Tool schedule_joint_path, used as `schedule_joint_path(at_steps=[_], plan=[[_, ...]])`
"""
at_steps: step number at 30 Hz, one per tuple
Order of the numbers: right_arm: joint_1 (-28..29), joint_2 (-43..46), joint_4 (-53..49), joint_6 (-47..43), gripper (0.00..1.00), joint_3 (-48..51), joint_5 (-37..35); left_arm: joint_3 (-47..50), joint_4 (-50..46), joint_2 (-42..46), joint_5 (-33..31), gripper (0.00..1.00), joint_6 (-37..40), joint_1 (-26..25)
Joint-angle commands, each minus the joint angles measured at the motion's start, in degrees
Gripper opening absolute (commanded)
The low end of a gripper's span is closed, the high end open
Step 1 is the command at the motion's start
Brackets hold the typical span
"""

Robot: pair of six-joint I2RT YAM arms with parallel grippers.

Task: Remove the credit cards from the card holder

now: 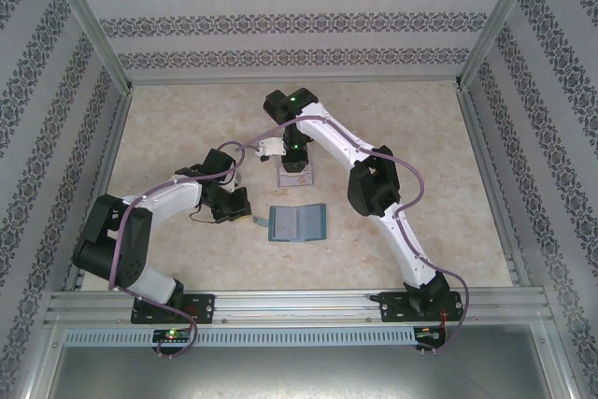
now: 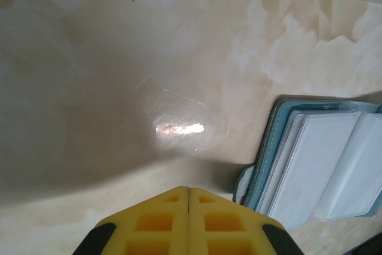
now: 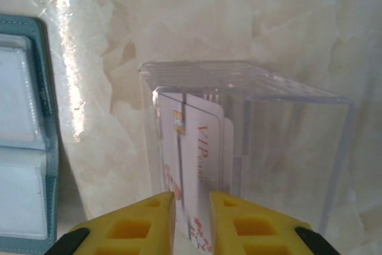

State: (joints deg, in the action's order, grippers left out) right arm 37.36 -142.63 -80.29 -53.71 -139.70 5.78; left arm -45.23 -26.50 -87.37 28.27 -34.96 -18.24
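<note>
The card holder lies open on the table, near its middle. Just behind it stands a clear box with credit cards upright inside. The left gripper sits just left of the holder, and the right gripper is over the box.

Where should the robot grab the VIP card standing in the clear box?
Probably by its upper edge, coming straight down from above, one finger on each flat face. The card stands on edge inside the clear box, whose walls block the sides; the right gripper straddles it, jaws apart.
</note>
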Motion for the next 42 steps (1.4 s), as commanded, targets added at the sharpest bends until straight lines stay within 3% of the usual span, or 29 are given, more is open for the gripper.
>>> schedule_joint_path(at_steps=[1, 5, 10, 17, 21, 26, 34, 42], plan=[[-0.08, 4.38, 2.05, 2.23, 0.23, 1.23, -0.15, -1.16, -0.11, 1.07, 0.87, 0.05, -0.1, 0.66], [-0.63, 10.42, 9.45, 7.77, 0.25, 8.74, 2.09, -2.99, -1.29, 2.27, 1.28, 0.05, 0.05, 0.52], [-1.39, 18.13, 20.15, 22.49, 0.29, 19.08, 5.94, -5.82, -3.34, 2.89, 1.97, 0.04, 0.89, -0.31], [-1.94, 29.94, 35.67, 50.82, 0.31, 39.9, 9.93, -9.41, -4.74, 0.18, 2.51, 0.04, 1.57, -3.12], [-2.64, 36.63, 44.12, 68.82, 0.26, 52.35, 12.87, -10.63, -4.79, -1.98, 3.23, 0.04, 1.75, -5.1], [-1.49, 41.67, 51.97, 84.73, 0.21, 64.03, 16.8, -10.92, -4.84, -4.84, 3.88, 0.04, 2.17, -6.57], [0.75, 46.16, 60.26, 99.58, 0.19, 75.75, 18.33, -10.71, -7.03, -8.31, 3.43, 0.04, 3.91, -7.66], [3.77, 43.93, 63.04, 104.33, 0.17, 78.37, 19.67, -8.99, -5.47, -10.17, 4.46, 0.01, 3.76, -8.34]])
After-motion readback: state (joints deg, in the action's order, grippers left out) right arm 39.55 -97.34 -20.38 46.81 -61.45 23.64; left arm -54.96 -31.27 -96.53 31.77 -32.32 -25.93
